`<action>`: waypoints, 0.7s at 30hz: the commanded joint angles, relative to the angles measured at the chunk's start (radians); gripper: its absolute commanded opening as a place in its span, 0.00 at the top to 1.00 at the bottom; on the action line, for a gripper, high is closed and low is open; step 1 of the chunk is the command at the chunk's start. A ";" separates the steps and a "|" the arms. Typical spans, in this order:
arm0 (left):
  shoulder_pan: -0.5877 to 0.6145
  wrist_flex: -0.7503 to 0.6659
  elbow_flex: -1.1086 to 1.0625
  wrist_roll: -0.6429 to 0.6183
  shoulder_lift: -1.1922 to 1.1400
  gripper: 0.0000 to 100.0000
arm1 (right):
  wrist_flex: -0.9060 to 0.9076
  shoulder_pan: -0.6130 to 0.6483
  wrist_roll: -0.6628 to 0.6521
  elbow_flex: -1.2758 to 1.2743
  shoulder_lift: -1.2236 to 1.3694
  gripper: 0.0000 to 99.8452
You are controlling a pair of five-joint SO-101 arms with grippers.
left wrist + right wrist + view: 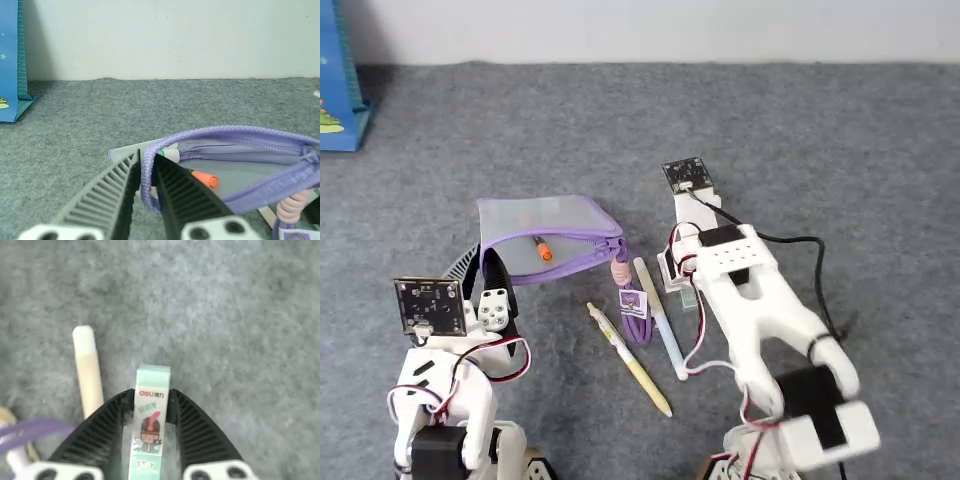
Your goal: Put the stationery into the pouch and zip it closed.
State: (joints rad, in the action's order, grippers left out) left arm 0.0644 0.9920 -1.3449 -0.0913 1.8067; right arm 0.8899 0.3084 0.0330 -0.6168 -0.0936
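- A blue box stood at the far left edge of the grey tabletop, against the wall.
- The left gripper sat at the pouch's near left corner. Its 2 ribbed fingers were clenched on the purple zip edge.
- The pouch lay left of centre with its mouth gaping open, the zip undone.
- An orange marker lay inside the pouch, with its tip showing at the opening.
- A pink coil and a purple tag trailed from the pouch's right end onto the tabletop.
- 2 pens lay outside the pouch, to the right of it: a yellow pen nearer the arms, and a white pen just beside it. Both were slanted the same way.
- The right gripper was low over the tabletop, just right of the white pen. Its fingers were grasping a mint-green eraser by its long sides, with the eraser's end poking out past the fingertips.
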 commanded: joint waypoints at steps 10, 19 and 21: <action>-0.011 -0.061 -0.016 -0.005 0.017 0.99 | 0.159 0.120 0.006 -0.227 -0.697 0.99; -0.011 -0.061 -0.016 -0.005 0.017 0.99 | 0.205 0.248 0.009 -0.330 -1.193 0.99; -0.011 -0.061 -0.016 -0.005 0.017 0.99 | 0.205 0.282 0.009 -0.334 -1.274 0.99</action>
State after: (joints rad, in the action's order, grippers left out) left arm 0.0644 0.9628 -1.3694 -0.0913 1.8067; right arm 1.0909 0.5493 0.0330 -0.9620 -1.2444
